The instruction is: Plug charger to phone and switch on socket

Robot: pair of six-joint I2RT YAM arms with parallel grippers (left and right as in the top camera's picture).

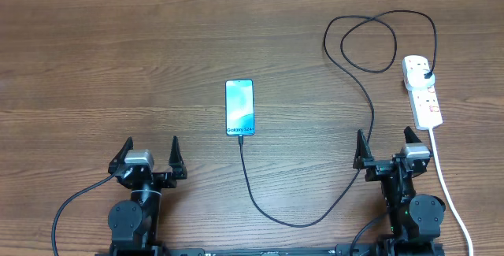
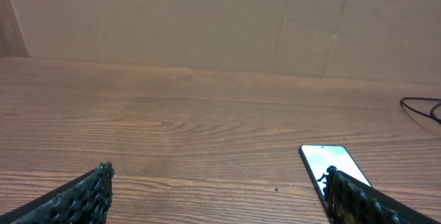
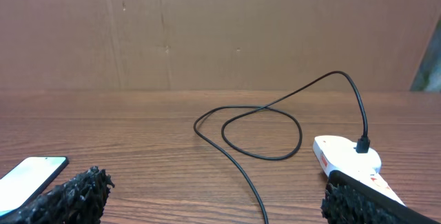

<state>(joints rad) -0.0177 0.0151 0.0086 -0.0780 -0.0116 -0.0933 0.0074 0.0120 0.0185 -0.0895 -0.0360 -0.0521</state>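
The phone lies flat mid-table, light-blue screen up, "Galaxy S24" at its near end. The black charger cable runs from the phone's near end, curves right, loops at the far right and ends in a black plug seated in the white socket strip. My left gripper is open and empty near the front edge, left of the phone. My right gripper is open and empty, just in front of the strip, with the cable passing below its left finger.
The strip's thick white cord runs toward the front right edge past my right arm. A brown cardboard wall stands behind the wooden table.
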